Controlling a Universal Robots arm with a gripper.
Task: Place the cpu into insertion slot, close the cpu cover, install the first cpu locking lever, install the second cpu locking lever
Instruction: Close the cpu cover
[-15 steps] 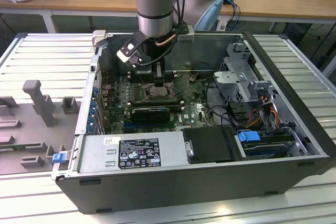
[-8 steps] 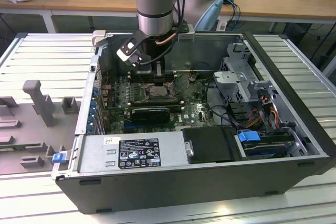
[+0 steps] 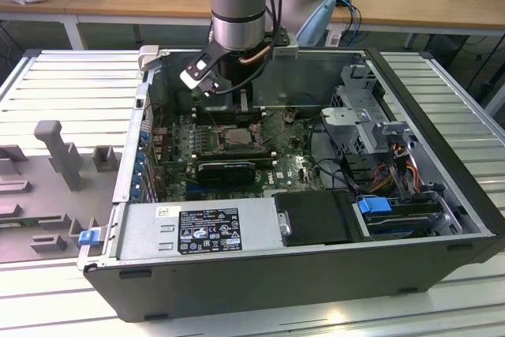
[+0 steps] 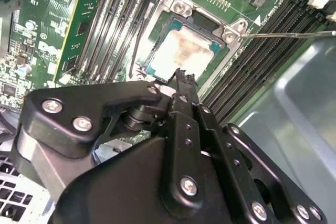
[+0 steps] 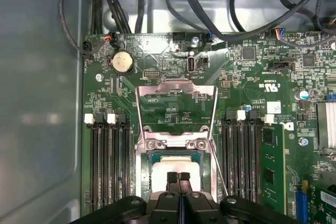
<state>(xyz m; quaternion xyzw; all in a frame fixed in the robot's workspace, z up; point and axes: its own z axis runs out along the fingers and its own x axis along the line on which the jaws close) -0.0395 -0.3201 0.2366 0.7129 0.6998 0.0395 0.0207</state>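
- cpu (image 5: 165, 167) lies flat and face up inside the slot (image 5: 140, 171), mid-board between the memory slots (image 5: 107, 166). All of it sits in the open case (image 3: 442, 219) on the bench (image 3: 47, 76).
- gripper (image 5: 178, 176) is low over the cpu edge farthest from the hinge. fingers (image 5: 171, 178) are closed tip to tip and hold nothing. Touching the cpu or just above it: can't tell.
- cover (image 5: 176, 88) is open, swung up on its hinge at the slot side away from the fingers. Board shows through its cut-out.
- levers (image 5: 216, 124) are unlatched, one thin wire running from the hinge down beside the slot toward the fingers.
- Step in hand, my read: cpu looks seated, so the work is at the cover, which is not yet down.
- Doing it well:
  - Check the cpu sits level all round, with no corner riding on the rim.
  - Keep the closed tips off the pale face.
  - Push the cover at its free edge and follow the hinge arc.
  - Use light force and keep both levers clear of the frame.
- Risk: a tilted chip under the cover would bend socket pins.
- Pointing:
  - The cpu is square with no real long axis, its edges parallel to the slot rim and memory slots.
  - The cover's length runs from the hinge toward the coin cell (image 5: 122, 62), free edge pointing that way, away from the fingers.
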